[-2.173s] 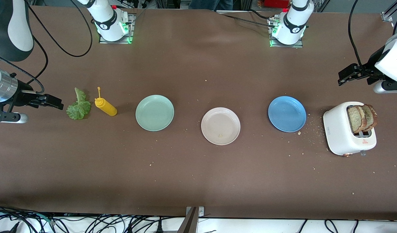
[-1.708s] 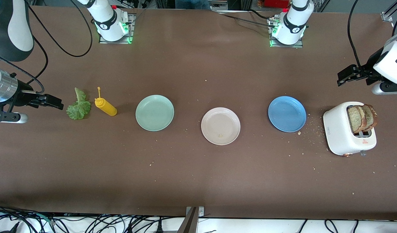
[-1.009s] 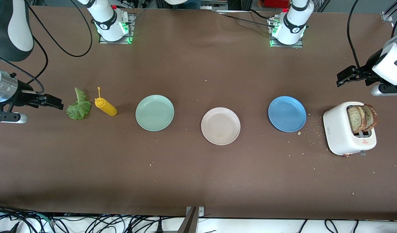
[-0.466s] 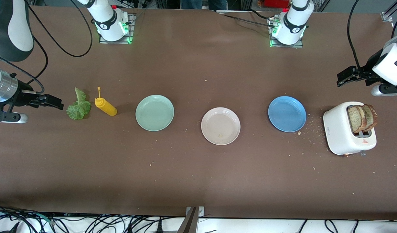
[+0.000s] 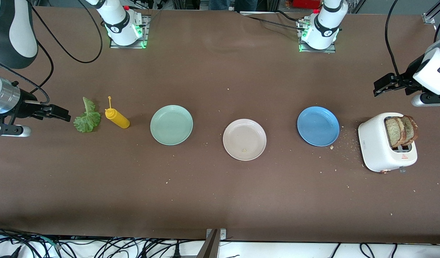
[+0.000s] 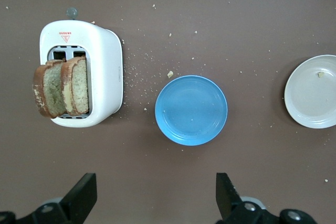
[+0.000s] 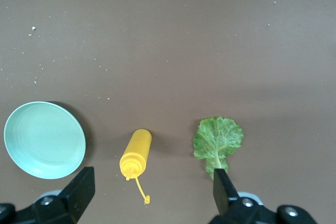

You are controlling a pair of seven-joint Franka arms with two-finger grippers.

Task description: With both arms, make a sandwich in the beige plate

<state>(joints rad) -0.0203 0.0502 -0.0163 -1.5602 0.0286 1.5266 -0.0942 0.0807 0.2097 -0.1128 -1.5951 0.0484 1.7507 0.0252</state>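
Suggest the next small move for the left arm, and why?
Probably lower the left gripper, open and empty, toward the toast standing in the toaster. The beige plate holds only a crumb, so bread likely goes first. The right gripper waits open beside the lettuce.

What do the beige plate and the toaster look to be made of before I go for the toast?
The beige plate: likely matte plastic or melamine, with an even pale colour, a soft sheen and a thin rim; ceramic isn't ruled out. The toaster: a smooth white casing with rounded corners and dull highlights, probably moulded plastic or painted metal.
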